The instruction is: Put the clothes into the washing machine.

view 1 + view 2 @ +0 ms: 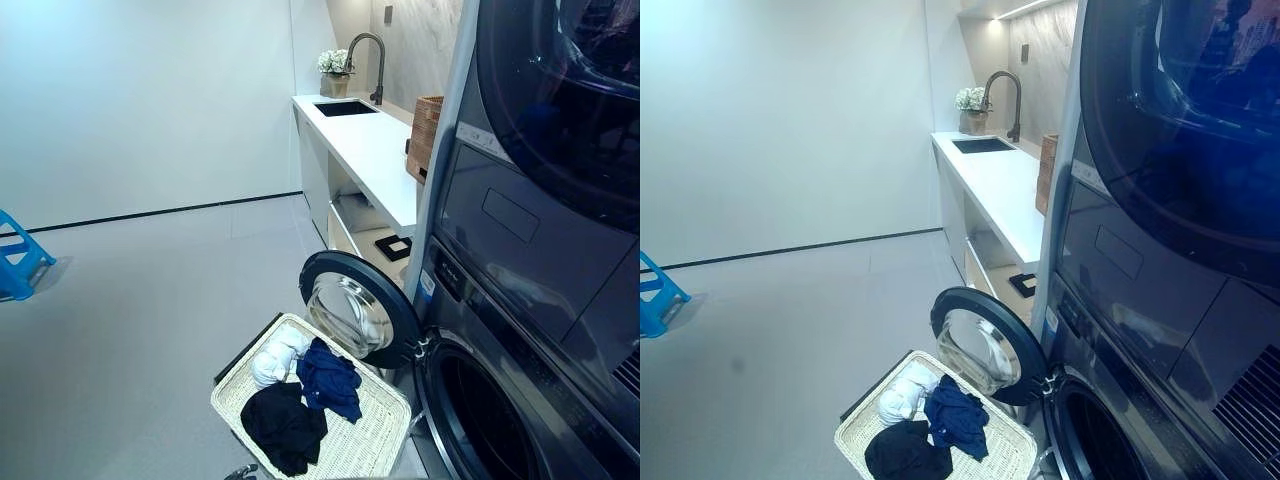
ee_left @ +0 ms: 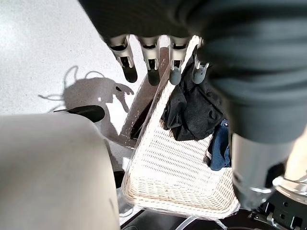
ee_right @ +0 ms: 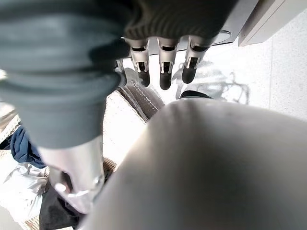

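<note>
On floor by washer (image 1: 520,400), door (image 1: 358,305) open | basket (image 1: 372,437): black (image 1: 283,428), navy (image 1: 330,380), white (image 1: 272,362) clothes, 6 o'clock edge cut off | left hand (image 2: 158,52), right hand (image 3: 165,57) fingers straight, empty | no legible print

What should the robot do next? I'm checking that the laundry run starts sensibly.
Probably lower the left hand onto the black garment in the wicker basket. All the clothes lie there, the washer door stands open, and both hands hang open, holding nothing.

Bright, even indoor light. Glare on glossy dryer door (image 1: 1180,110) and washer door glass (image 1: 352,312). Lit strip above sink (image 1: 982,145). Hard shadows on floor (image 2: 91,91) in wrist views.
</note>
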Robot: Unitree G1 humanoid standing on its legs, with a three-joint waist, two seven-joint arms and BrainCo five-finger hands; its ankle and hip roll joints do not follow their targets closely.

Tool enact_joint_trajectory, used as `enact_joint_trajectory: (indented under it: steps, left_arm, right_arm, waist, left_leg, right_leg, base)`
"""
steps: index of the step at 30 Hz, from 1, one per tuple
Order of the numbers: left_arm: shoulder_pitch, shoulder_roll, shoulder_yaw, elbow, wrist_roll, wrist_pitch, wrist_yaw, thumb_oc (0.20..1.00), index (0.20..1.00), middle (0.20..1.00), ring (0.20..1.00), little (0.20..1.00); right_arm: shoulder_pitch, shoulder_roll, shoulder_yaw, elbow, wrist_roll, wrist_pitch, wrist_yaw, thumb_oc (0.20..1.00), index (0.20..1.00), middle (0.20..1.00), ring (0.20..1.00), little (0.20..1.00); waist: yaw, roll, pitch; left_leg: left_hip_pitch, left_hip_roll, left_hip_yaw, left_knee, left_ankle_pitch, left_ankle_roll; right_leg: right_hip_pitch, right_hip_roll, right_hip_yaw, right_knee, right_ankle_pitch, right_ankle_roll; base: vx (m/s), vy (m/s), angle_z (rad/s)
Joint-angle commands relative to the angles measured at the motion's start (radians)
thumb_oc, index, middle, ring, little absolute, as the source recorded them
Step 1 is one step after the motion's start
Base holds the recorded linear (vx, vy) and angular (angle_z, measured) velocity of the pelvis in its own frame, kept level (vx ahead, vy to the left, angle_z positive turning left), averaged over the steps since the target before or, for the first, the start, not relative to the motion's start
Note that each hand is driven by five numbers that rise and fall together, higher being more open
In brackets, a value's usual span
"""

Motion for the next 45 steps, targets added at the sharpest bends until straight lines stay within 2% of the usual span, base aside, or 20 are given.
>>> enact_joint_trajectory:
  steps: [1, 5, 14, 16, 17, 24, 25, 28, 33, 36, 40, 43, 45]
  left_arm:
    - [-0.045, -0.052, -0.015, 0.057, -0.010, 0.039, -0.084, 1.000, 1.000, 1.000, 1.000, 1.000]
    - [-0.044, -0.052, -0.024, 0.055, 0.000, 0.012, -0.079, 1.000, 1.000, 1.000, 1.000, 1.000]
    - [-0.049, -0.054, -0.022, 0.055, -0.010, 0.023, -0.054, 1.000, 1.000, 1.000, 1.000, 1.000]
    - [-0.048, -0.054, -0.023, 0.052, -0.014, 0.021, -0.046, 1.000, 1.000, 1.000, 1.000, 1.000]
    - [-0.048, -0.056, -0.023, 0.052, -0.014, 0.019, -0.040, 1.000, 1.000, 1.000, 1.000, 1.000]
    - [-0.047, -0.055, -0.019, 0.053, -0.008, 0.008, -0.032, 1.000, 1.000, 1.000, 1.000, 1.000]
    - [-0.050, -0.052, -0.018, 0.055, 0.000, 0.003, -0.027, 1.000, 1.000, 1.000, 1.000, 1.000]
    - [-0.050, -0.051, -0.016, 0.060, 0.009, -0.004, -0.016, 1.000, 1.000, 1.000, 1.000, 1.000]
    - [-0.044, -0.050, -0.008, 0.063, 0.042, -0.012, 0.042, 1.000, 1.000, 1.000, 1.000, 1.000]
    - [-0.046, -0.044, -0.013, 0.062, 0.102, -0.005, 0.111, 1.000, 1.000, 1.000, 1.000, 1.000]
    - [-0.084, -0.017, -0.074, 0.054, 0.310, 0.009, 0.283, 1.000, 1.000, 1.000, 1.000, 1.000]
    - [-0.105, 0.001, -0.097, 0.039, 0.335, 0.014, 0.339, 1.000, 1.000, 1.000, 1.000, 1.000]
    - [-0.135, 0.021, -0.109, 0.016, 0.323, 0.006, 0.409, 1.000, 1.000, 1.000, 1.000, 1.000]
  right_arm:
    - [-0.067, 0.050, 0.023, 0.024, -0.012, -0.110, -0.011, 1.000, 1.000, 1.000, 1.000, 1.000]
    - [-0.062, 0.052, 0.027, 0.022, -0.016, -0.124, -0.001, 1.000, 1.000, 1.000, 1.000, 1.000]
    - [-0.066, 0.053, 0.031, 0.026, -0.020, -0.150, -0.029, 1.000, 1.000, 1.000, 1.000, 1.000]
    - [-0.065, 0.052, 0.032, 0.017, -0.027, -0.202, -0.060, 1.000, 1.000, 1.000, 1.000, 1.000]
    - [-0.064, 0.055, 0.035, 0.009, -0.013, -0.227, -0.040, 1.000, 1.000, 1.000, 1.000, 1.000]
    - [-0.061, 0.053, 0.036, 0.007, 0.014, -0.196, 0.038, 1.000, 1.000, 1.000, 1.000, 1.000]
    - [-0.062, 0.051, 0.035, 0.016, 0.025, -0.172, 0.089, 1.000, 1.000, 1.000, 1.000, 1.000]
    - [-0.061, 0.051, 0.032, 0.030, 0.053, -0.140, 0.121, 1.000, 1.000, 1.000, 1.000, 1.000]
    - [-0.054, 0.054, 0.022, 0.042, 0.062, -0.108, 0.152, 1.000, 1.000, 1.000, 1.000, 1.000]
    - [-0.054, 0.049, 0.032, 0.046, 0.013, -0.082, 0.151, 1.000, 1.000, 1.000, 1.000, 1.000]
    - [-0.076, 0.034, 0.073, 0.041, -0.001, -0.047, 0.149, 1.000, 1.000, 1.000, 1.000, 1.000]
    - [-0.085, 0.022, 0.084, 0.033, 0.006, -0.037, 0.142, 1.000, 1.000, 1.000, 1.000, 1.000]
    - [-0.092, 0.009, 0.099, 0.016, -0.002, -0.051, 0.099, 1.000, 1.000, 1.000, 1.000, 1.000]
  waist:
    - [0.019, -0.045, 0.025]
    - [0.016, -0.043, 0.028]
    - [0.019, -0.042, 0.031]
    - [0.018, -0.042, 0.033]
    - [0.017, -0.041, 0.034]
    - [0.018, -0.043, 0.040]
    - [0.019, -0.045, 0.040]
    - [0.022, -0.046, 0.039]
    - [0.026, -0.049, 0.032]
    - [0.026, -0.049, 0.035]
    - [0.023, -0.048, 0.062]
    - [0.019, -0.047, 0.075]
    - [0.014, -0.045, 0.095]
  left_leg:
    - [-0.031, -0.082, 0.022, 0.001, -0.004, 0.075]
    - [-0.034, -0.081, 0.024, 0.001, -0.003, 0.075]
    - [-0.035, -0.084, 0.018, 0.001, -0.003, 0.076]
    - [-0.035, -0.083, 0.018, 0.001, -0.003, 0.076]
    - [-0.036, -0.082, 0.019, 0.001, -0.002, 0.075]
    - [-0.040, -0.084, 0.020, 0.001, -0.002, 0.076]
    - [-0.041, -0.084, 0.021, 0.001, -0.001, 0.075]
    - [-0.040, -0.085, 0.019, 0.001, 0.000, 0.075]
    - [-0.037, -0.087, 0.016, 0.001, 0.000, 0.074]
    - [-0.045, -0.086, 0.021, 0.001, 0.006, 0.073]
    - [-0.065, -0.086, 0.030, 0.001, 0.015, 0.074]
    - [-0.070, -0.087, 0.033, 0.001, 0.017, 0.077]
    - [-0.086, -0.089, 0.039, 0.002, 0.022, 0.081]
  right_leg:
    - [0.003, -0.004, 0.010, 0.009, 0.002, 0.020]
    - [-0.001, -0.005, 0.010, 0.010, 0.002, 0.020]
    - [0.001, -0.005, 0.008, 0.009, 0.001, 0.019]
    - [0.000, -0.005, 0.008, 0.011, 0.001, 0.020]
    - [-0.001, -0.005, 0.007, 0.011, 0.001, 0.020]
    - [-0.003, -0.005, 0.006, 0.010, 0.001, 0.021]
    - [-0.005, -0.006, 0.005, 0.011, 0.002, 0.021]
    - [-0.003, -0.006, 0.003, 0.010, 0.002, 0.020]
    - [0.001, -0.006, -0.001, 0.009, 0.002, 0.022]
    - [-0.006, -0.007, -0.001, 0.010, 0.006, 0.023]
    - [-0.033, -0.008, 0.011, 0.016, 0.013, 0.023]
    - [-0.042, -0.008, 0.020, 0.017, 0.017, 0.025]
    - [-0.064, -0.010, 0.033, 0.020, 0.026, 0.026]
  base:
    - [-0.06, 0.003, -0.02]
    - [-0.02, 0.001, 0.00]
    - [0.00, 0.000, 0.00]
    - [0.00, 0.000, 0.00]
    - [0.00, 0.000, 0.00]
    - [0.00, 0.000, 0.00]
    - [0.00, 0.000, 0.00]
    - [0.01, 0.000, 0.00]
    - [0.05, 0.011, 0.00]
    - [0.03, 0.039, 0.00]
    - [-0.02, 0.060, -0.01]
    - [0.00, 0.058, -0.06]
    - [-0.01, 0.083, -0.11]
